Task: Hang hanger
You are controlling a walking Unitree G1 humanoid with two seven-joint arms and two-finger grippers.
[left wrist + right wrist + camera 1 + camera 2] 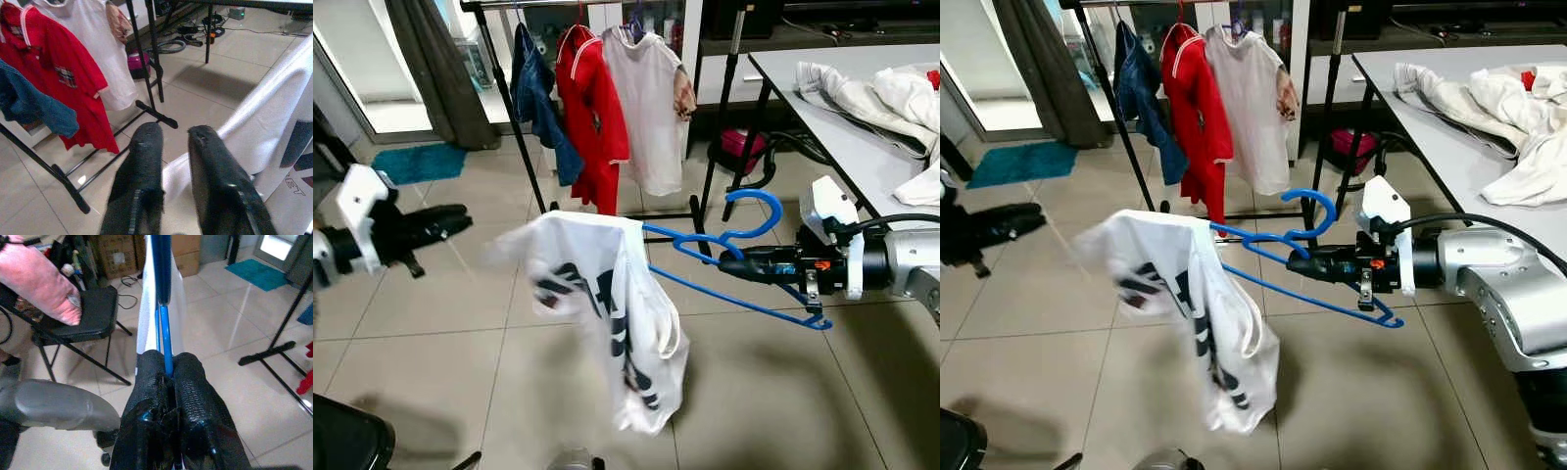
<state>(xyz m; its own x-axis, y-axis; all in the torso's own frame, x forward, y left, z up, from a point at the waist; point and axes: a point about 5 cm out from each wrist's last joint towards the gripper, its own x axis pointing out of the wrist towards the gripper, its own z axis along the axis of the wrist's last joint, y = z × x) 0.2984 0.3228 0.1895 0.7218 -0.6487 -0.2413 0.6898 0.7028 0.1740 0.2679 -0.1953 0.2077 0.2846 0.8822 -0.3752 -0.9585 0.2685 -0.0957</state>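
Right gripper (729,262) clamped on blue hanger (744,294), thin plastic, hook curled upward, held roughly level in front of the clothes rack (504,93). White shirt (607,313) with dark lettering droops off the hanger end away from the gripper, partly blurred. Left gripper (460,220) off to the shirt's left, fingers a little apart, holding nothing. Rack carries blue, red and white garments; desk (862,147) is right of it.
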